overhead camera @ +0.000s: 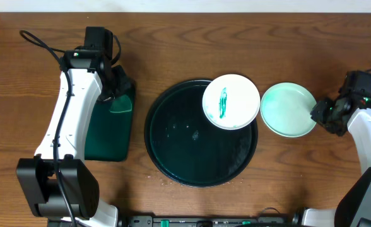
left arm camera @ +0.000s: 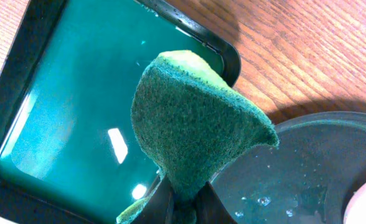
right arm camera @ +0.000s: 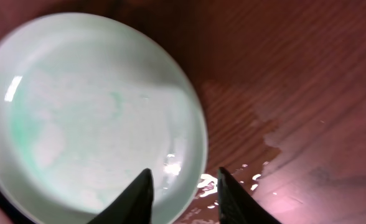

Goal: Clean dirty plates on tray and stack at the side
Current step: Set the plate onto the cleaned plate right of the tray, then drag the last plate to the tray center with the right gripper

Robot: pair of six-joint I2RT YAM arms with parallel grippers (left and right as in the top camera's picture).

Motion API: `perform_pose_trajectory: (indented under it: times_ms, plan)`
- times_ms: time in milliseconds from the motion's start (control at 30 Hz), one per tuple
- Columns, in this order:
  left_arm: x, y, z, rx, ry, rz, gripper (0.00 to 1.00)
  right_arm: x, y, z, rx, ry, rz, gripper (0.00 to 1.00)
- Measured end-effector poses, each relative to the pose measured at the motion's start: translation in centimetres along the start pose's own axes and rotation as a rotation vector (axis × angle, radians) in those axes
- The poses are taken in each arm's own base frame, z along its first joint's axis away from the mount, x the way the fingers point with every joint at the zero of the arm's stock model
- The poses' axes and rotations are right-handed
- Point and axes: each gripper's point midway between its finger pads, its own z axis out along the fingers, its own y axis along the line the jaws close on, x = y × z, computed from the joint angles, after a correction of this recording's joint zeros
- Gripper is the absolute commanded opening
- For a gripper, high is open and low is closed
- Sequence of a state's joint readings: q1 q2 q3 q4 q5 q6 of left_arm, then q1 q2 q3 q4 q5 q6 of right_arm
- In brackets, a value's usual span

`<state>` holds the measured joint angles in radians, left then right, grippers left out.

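Observation:
The black round tray (overhead camera: 173,151) lies mid-table. A white plate (overhead camera: 236,94) with a green smear rests on the tray's upper right part, overlapping its rim. A pale mint plate (overhead camera: 288,109) lies on the table just right of the tray; it fills the right wrist view (right arm camera: 96,106), wet and with faint green traces. My right gripper (overhead camera: 321,113) is open, its fingers (right arm camera: 184,173) astride that plate's right rim. My left gripper (overhead camera: 118,88) is shut on a green sponge (left arm camera: 195,118) above the green rectangular tray (left arm camera: 89,106). I see only two plates.
The dark green rectangular tray (overhead camera: 110,135) holds liquid and sits left of the black tray (left arm camera: 320,162). Water drops lie on the wood beside the mint plate (right arm camera: 276,140). Both arm bases stand at the table's front edge.

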<state>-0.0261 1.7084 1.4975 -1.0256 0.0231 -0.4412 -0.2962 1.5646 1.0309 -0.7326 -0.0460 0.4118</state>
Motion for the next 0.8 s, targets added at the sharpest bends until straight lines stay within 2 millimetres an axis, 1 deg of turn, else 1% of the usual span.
perform_pose_trajectory:
  times_ms: [67, 133, 167, 200, 233, 267, 367, 433, 467, 500, 533, 567, 633, 700, 800]
  plan:
    - [-0.1, 0.0, 0.0, 0.001, -0.003, 0.0, 0.08, -0.1, 0.7, -0.4, -0.028, 0.006, -0.008, 0.3]
    - [-0.1, 0.0, 0.0, 0.002, -0.004, 0.0, 0.07, -0.6, 2.1, -1.2, -0.073, 0.005, -0.045, 0.32]
    - [-0.1, -0.1, 0.0, 0.002, -0.004, -0.001, 0.08, -1.0, 3.2, -1.9, -0.101, -0.004, -0.076, 0.36]
    - [-0.1, 0.0, 0.0, 0.002, -0.004, 0.0, 0.07, -1.4, 4.6, -2.8, -0.13, -0.017, -0.124, 0.36]
    - [-0.1, 0.0, 0.0, 0.002, -0.004, 0.0, 0.07, -1.7, 5.4, -3.3, -0.149, -0.026, -0.147, 0.36]
    - [-0.1, -0.1, 0.0, 0.002, -0.005, 0.0, 0.07, -2.0, 6.9, -4.1, -0.171, -0.035, -0.2, 0.36]
    - [-0.2, -0.1, 0.0, 0.004, -0.008, 0.0, 0.07, -2.6, 11.8, -6.1, -0.238, -0.059, -0.373, 0.41]
    - [-0.3, -0.2, 0.0, 0.007, -0.014, 0.0, 0.07, -2.5, 14.7, -6.4, -0.264, -0.054, -0.489, 0.42]
    - [-0.3, -0.2, 0.0, 0.008, -0.014, -0.001, 0.07, -2.2, 16.5, -6.2, -0.279, -0.043, -0.561, 0.42]
    - [-0.4, -0.2, 0.0, 0.008, -0.015, -0.001, 0.07, -2.0, 17.5, -5.9, -0.285, -0.033, -0.603, 0.44]
    - [-0.4, -0.2, 0.0, 0.008, -0.016, -0.001, 0.07, -1.2, 19.0, -5.0, -0.294, 0.003, -0.677, 0.44]
    - [-0.4, -0.2, 0.0, 0.008, -0.015, -0.001, 0.07, 0.0, 19.8, -3.8, -0.296, 0.059, -0.738, 0.44]
    - [-0.4, -0.2, 0.0, 0.008, -0.015, -0.004, 0.07, 1.5, 20.3, -1.7, -0.294, 0.134, -0.797, 0.42]
    - [-0.4, -0.2, 0.0, 0.008, -0.015, -0.004, 0.07, 3.2, 20.1, 0.6, -0.282, 0.225, -0.833, 0.38]
    - [-0.4, -0.2, 0.0, 0.008, -0.015, -0.004, 0.07, 5.7, 19.0, 3.5, -0.26, 0.358, -0.859, 0.26]
